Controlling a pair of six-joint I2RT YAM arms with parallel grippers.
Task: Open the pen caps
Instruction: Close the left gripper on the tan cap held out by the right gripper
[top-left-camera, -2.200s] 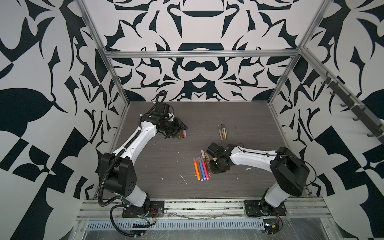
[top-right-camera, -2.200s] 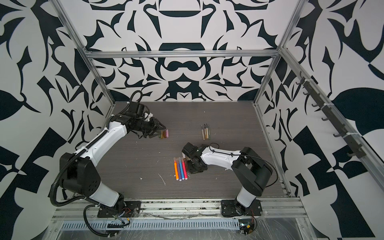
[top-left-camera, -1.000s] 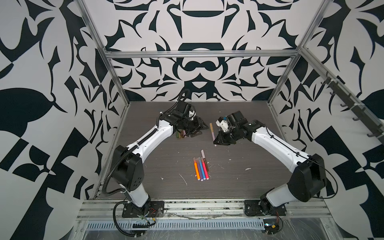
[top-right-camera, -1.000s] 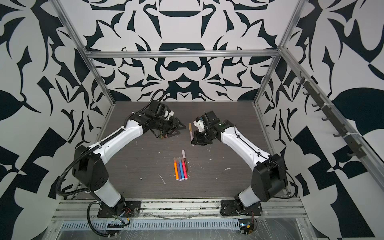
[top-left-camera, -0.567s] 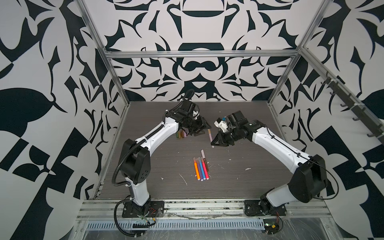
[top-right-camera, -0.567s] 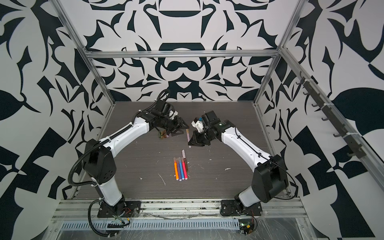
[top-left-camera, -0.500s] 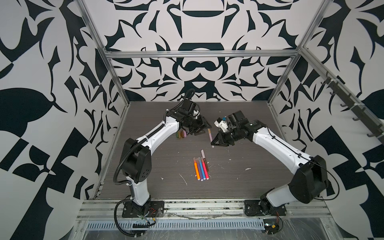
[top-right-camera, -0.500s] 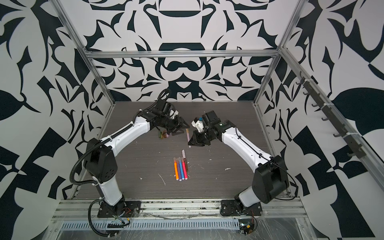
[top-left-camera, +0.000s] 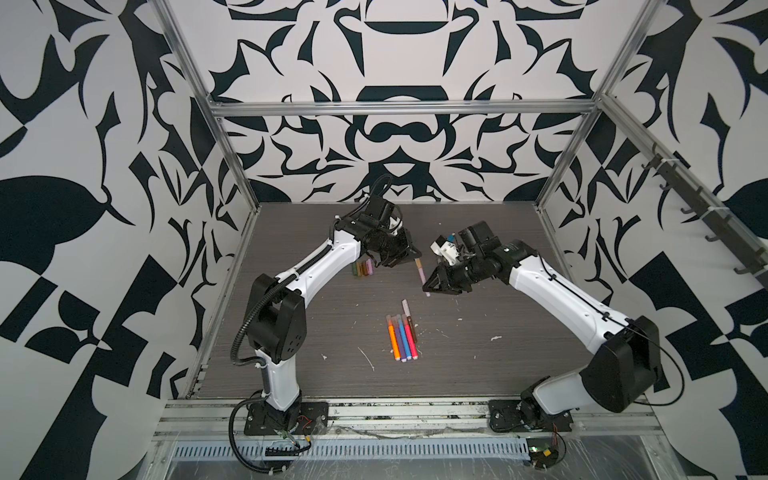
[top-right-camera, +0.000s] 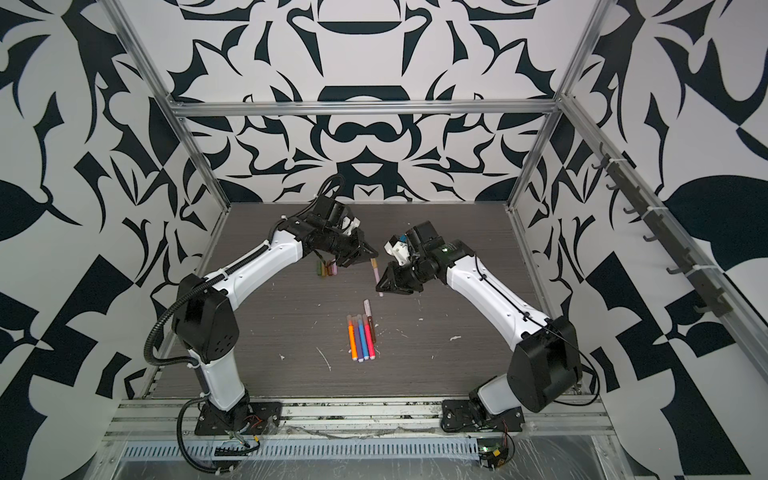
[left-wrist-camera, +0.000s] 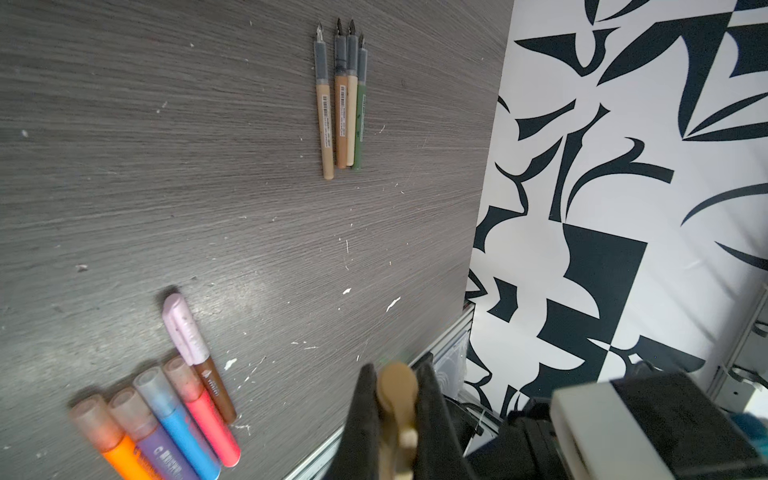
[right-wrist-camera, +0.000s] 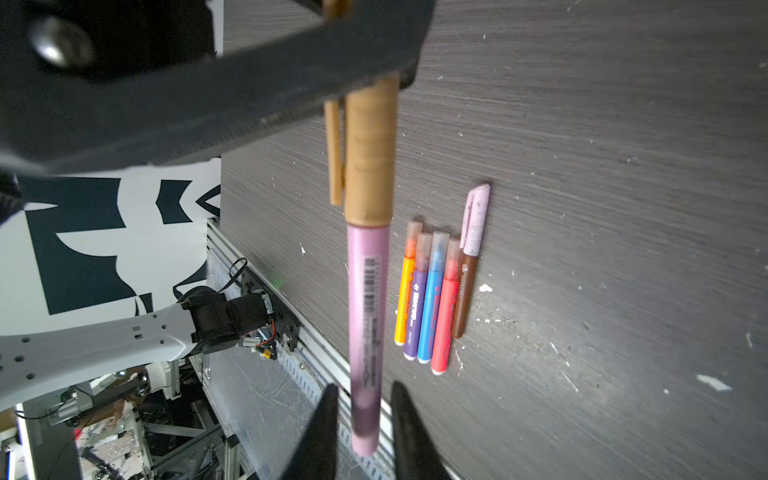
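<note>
Left jaws are pressed together on the tan cap (left-wrist-camera: 397, 386) of a pink pen (right-wrist-camera: 368, 311), which is held above the counter (top-left-camera: 478, 374) toward its far middle. Right jaws are spread slightly around the barrel's other end, with a gap seen on one side. Four bright capped pens (top-left-camera: 401, 338) and a brown pen (top-left-camera: 408, 320) with a lilac cap are laid together nearer. Left of the held pen, loose caps (top-left-camera: 362, 268) are lined up.
</note>
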